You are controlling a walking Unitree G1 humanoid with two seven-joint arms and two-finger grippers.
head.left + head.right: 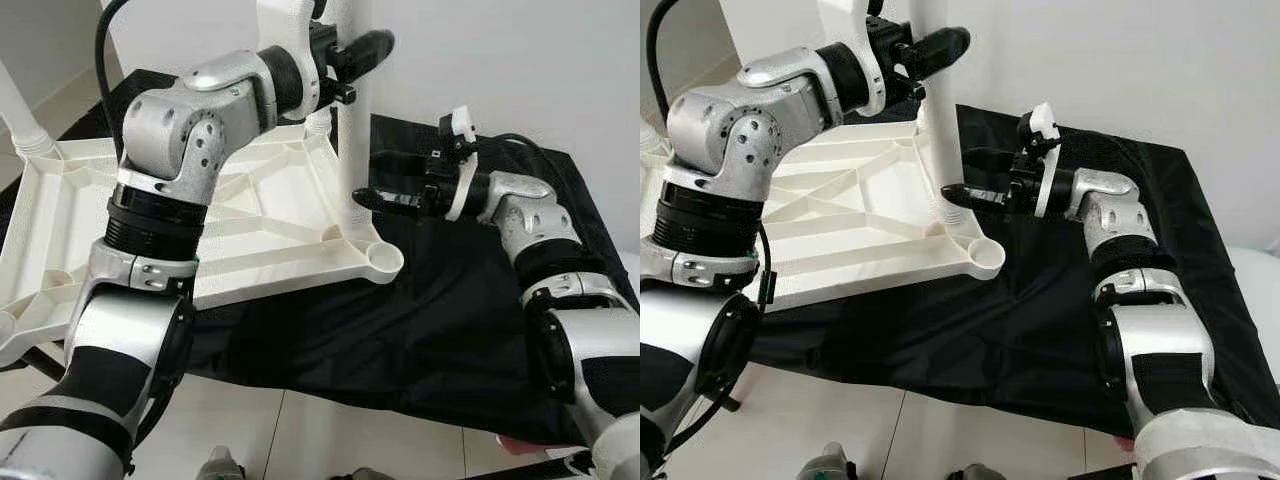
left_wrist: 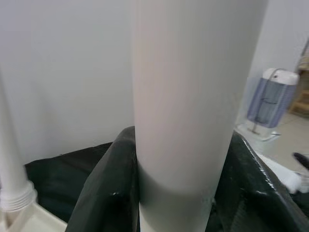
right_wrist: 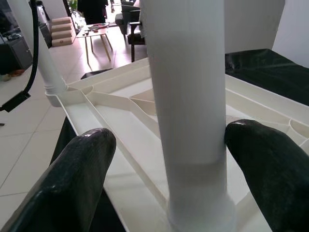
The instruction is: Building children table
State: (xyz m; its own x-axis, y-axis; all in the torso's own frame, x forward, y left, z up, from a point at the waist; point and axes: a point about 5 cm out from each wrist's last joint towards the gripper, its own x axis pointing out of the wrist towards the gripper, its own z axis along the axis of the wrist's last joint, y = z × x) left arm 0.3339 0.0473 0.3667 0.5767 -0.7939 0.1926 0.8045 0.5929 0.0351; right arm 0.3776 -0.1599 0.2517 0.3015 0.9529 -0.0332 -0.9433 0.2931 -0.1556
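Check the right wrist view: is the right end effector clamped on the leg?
No, its fingers stand apart on either side of the leg, with a gap on one side.

This looks like a lived-in home rather than a lab: pale floor tiles (image 1: 330, 430) run under plain white walls (image 1: 1120, 60), and past the work spot the right wrist view opens onto a sitting area with a low wooden coffee table (image 3: 96, 36) and a dark chair (image 3: 130, 24). A small white-and-blue household appliance (image 2: 270, 96) stands on the floor by the wall, and a black cloth (image 1: 420, 320) covers the surface.
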